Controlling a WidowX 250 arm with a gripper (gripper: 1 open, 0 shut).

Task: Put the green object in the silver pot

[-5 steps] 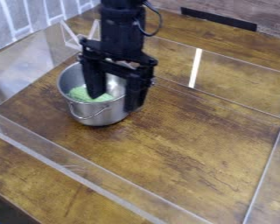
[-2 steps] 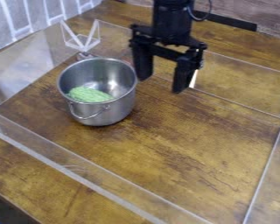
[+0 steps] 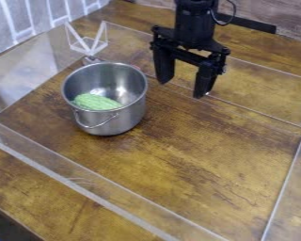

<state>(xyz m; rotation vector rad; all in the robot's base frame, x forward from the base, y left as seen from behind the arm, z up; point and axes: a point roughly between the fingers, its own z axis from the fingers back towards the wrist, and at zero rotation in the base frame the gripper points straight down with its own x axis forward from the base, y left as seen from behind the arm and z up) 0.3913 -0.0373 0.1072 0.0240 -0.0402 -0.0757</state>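
1. Black covers your gripper (image 3: 188,73), which hangs above the wooden table (image 3: 198,169) in the camera view, the one view you have now.
2. Your two fingers stand well apart, one toward the pot side and one toward the far side from it, and you have nothing clamped between them.
3. Beside your gripper, across a strip of bare wood to the left in the view and somewhat nearer the camera, you see the silver pot (image 3: 120,87), upright on the table.
4. Inside that pot, low against its near-left part, you find the green object (image 3: 95,103), light green and apart from your gripper.
5. On the pot's near side, facing the camera, you can make out a looped wire handle (image 3: 99,123).
6. Beyond the pot, left of your gripper in the view, you see a pale wire-like frame (image 3: 87,41); you cannot tell what it is.
7. Behind your gripper, toward the top right, a dark strip (image 3: 256,24) lies along the table.
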